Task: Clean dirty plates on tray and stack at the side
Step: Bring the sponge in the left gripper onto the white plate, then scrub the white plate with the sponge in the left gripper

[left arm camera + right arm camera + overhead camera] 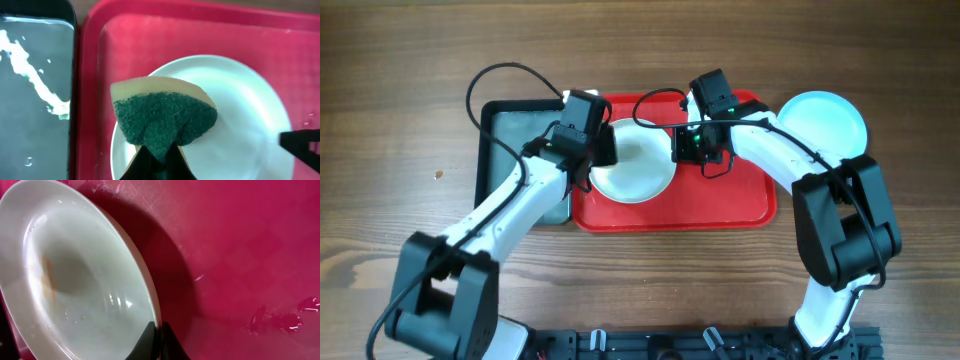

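I see the white plate (635, 170) sitting in the red tray (720, 205), left of its middle. My right gripper (156, 341) is clamped on the plate's right rim. My left gripper (156, 159) pinches the green sponge (165, 117) over the plate (scouring side facing the wrist camera). One turquoise plate (823, 122) lies on the table just right of the tray, and the black tray (510, 130) lies to the left.
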